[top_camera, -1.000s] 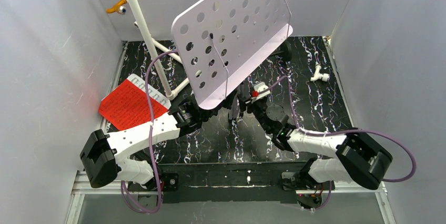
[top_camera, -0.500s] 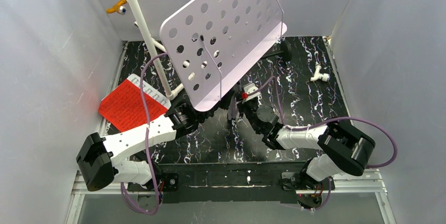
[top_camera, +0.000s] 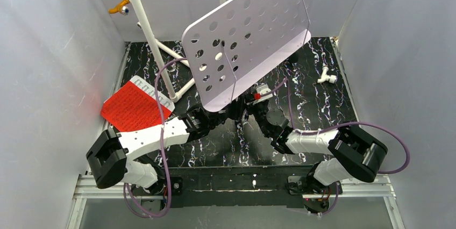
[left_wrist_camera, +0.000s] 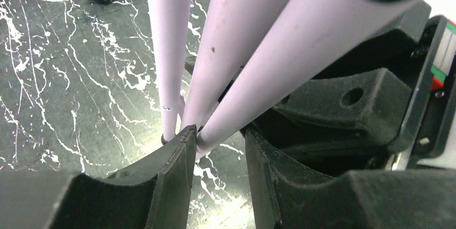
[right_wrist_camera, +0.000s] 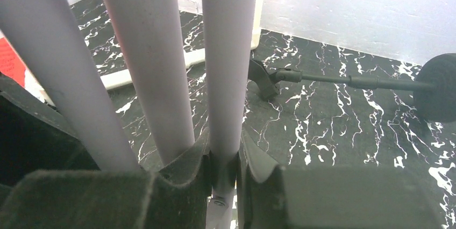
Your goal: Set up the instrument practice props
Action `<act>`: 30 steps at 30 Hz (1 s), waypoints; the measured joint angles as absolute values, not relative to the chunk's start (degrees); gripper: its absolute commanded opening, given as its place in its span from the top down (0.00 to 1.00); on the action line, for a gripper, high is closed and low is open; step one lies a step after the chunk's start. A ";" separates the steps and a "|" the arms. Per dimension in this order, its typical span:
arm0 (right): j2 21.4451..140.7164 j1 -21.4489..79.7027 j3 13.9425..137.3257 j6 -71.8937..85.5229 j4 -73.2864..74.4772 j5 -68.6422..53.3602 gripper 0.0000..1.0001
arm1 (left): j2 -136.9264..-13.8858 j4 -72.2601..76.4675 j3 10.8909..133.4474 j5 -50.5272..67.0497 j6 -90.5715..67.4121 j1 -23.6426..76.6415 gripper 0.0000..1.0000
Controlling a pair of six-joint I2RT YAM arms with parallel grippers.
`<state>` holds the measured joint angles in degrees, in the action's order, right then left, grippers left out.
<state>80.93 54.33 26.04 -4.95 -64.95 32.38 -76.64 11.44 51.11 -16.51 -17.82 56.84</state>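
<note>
At the near edge of the black, white-veined tabletop (top_camera: 226, 148), both arms fold low and reach inward. Their wrists meet at the middle, beneath the tilted desk of the lilac perforated music stand with tripod legs (top_camera: 253, 30). In the left wrist view, the left gripper (left_wrist_camera: 218, 144) stands part-spread around the gathered lower ends of the legs: one leg lies against one finger, and a dark gap shows before the other finger. In the right wrist view, the right gripper (right_wrist_camera: 223, 162) pinches a single lilac leg tight, with the other two legs rising just beside it.

Left of the left forearm, the red music sheet (top_camera: 130, 112) lies flat near the side wall, over the white music sheet (top_camera: 152, 92), of which only a printed far edge shows. Farther back is the small black microphone stand with an empty clip, its rod running level over the tabletop. Behind the sheets rises the white PVC pipe frame (top_camera: 141, 19), and a small white pipe fitting (top_camera: 326, 76) lies at the far right.
</note>
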 measured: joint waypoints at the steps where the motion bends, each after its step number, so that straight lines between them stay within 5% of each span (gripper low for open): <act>1: 80.90 54.33 26.02 -4.78 -64.90 32.45 0.99 | -77.03 11.90 51.20 -16.93 -17.87 56.86 0.61; 5: 80.60 54.28 26.02 -4.25 -64.38 33.17 0.99 | -79.13 13.65 52.40 -19.64 -17.41 57.08 0.67; 7: 80.40 54.37 26.04 -4.14 -64.03 33.45 0.99 | -80.05 14.15 53.06 -21.54 -17.28 57.12 0.97; 8: 80.27 54.48 26.06 -4.16 -63.70 33.56 0.99 | -80.44 14.76 53.23 -22.13 -17.19 57.14 1.00; 14: 79.66 55.18 26.76 -6.04 -61.36 37.10 0.99 | -80.27 16.25 52.12 -26.94 -10.61 58.13 1.00; 30: 66.32 53.67 16.95 -11.73 -56.03 22.59 0.99 | -51.00 12.99 31.88 -10.24 -1.78 54.46 1.00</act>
<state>66.32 53.67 16.95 -11.73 -56.03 22.59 -51.00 12.99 31.88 -10.24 -1.78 54.46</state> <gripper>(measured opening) 0.252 0.162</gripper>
